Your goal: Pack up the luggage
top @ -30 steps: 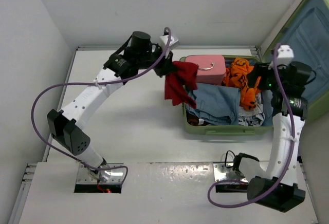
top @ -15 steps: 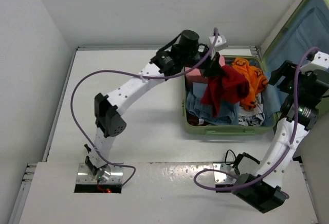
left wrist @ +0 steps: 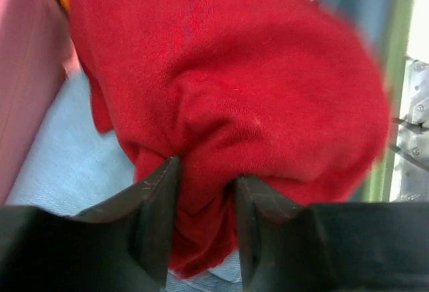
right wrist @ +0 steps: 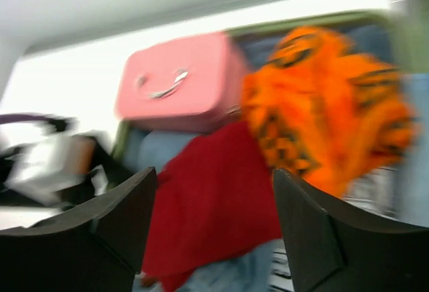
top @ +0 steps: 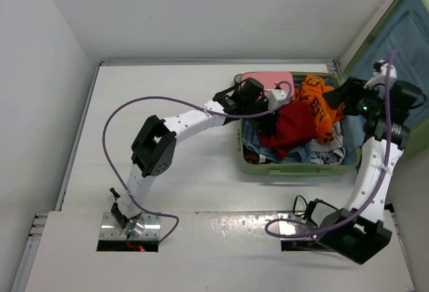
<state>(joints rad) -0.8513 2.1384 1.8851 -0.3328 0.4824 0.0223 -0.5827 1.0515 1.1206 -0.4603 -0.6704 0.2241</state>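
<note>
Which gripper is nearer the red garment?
Left. The left gripper is letting go of a fold of the red garment; the right gripper hangs open, well apart.

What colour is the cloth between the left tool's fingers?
The cloth is red, clearest in the left wrist view.

- The luggage (top: 295, 166) is set on the counter's (top: 174, 91) right side, lid (top: 402, 37) raised rightward.
- Inside, a small case (top: 265, 81) is lodged rear left, a striped garment (top: 320, 101) rear right.
- A bunched cloth (top: 295, 124) is laid before them, upon a denim garment (top: 251, 134).
</note>
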